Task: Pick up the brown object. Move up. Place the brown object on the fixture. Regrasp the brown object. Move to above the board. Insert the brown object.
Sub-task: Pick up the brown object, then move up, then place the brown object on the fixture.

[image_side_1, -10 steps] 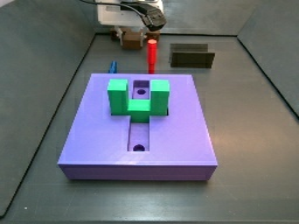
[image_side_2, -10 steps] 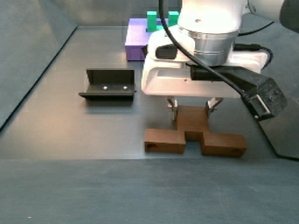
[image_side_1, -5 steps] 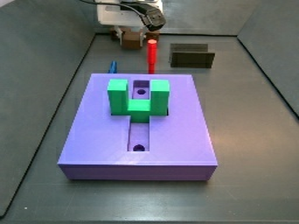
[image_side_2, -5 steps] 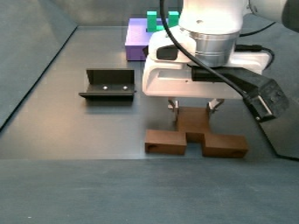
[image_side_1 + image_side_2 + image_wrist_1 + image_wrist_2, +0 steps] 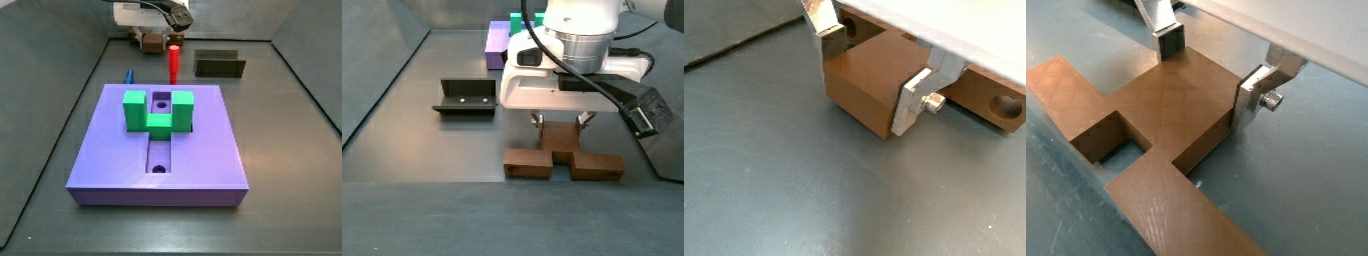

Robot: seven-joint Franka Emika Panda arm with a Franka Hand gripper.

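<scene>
The brown object (image 5: 529, 165) is held just off the dark floor in front of the arm. It shows from close up in both wrist views (image 5: 871, 85) (image 5: 1153, 115). A round hole (image 5: 1005, 103) shows near one end. My gripper (image 5: 561, 128) is low over its raised middle part. The silver fingers (image 5: 914, 98) (image 5: 1253, 95) press against two opposite sides of that part. The fixture (image 5: 465, 97) stands apart to one side and also shows in a side view (image 5: 221, 66). The lavender board (image 5: 201, 150) lies farther off.
A green U-shaped block (image 5: 158, 110) sits on the board over its slot. A red upright peg (image 5: 174, 62) stands at the board's far edge, with a small blue piece (image 5: 130, 76) beside it. Grey walls enclose the floor.
The brown object has risen very slightly off the floor. The gripper has risen slightly with it.
</scene>
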